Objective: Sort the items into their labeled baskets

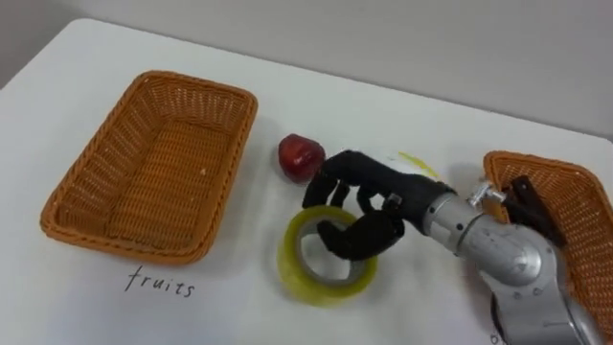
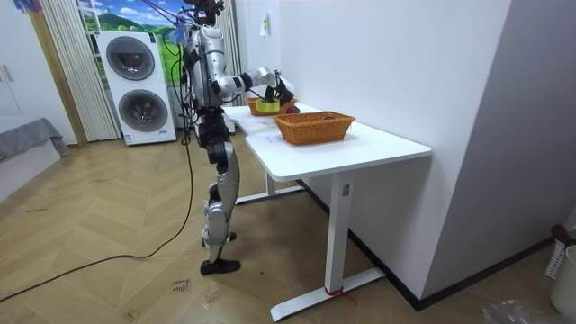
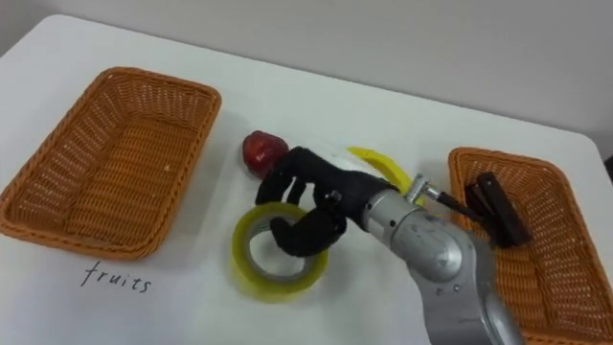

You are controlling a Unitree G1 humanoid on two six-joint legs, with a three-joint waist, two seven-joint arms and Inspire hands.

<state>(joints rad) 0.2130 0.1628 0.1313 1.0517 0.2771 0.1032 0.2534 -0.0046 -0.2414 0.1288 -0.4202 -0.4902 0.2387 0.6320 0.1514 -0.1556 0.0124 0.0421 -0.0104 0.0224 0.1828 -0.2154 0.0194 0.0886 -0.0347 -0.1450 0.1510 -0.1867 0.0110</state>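
One translucent yellow-green roll of tape [image 1: 326, 289] lies beneath the right hand [image 1: 383, 196], fingers [image 1: 337, 177] curled over its far rim, thumb inside the core (a pinch on the wall). It looks light, stiff, probably slick; that rim hold suits it. A red apple [image 1: 301, 155] sits just beyond.

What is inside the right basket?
A dark oblong thing, maybe a stapler, lies in the right basket. The arm of the right hand, which grips the tape roll, covers the basket's near left corner, so anything there is hidden.
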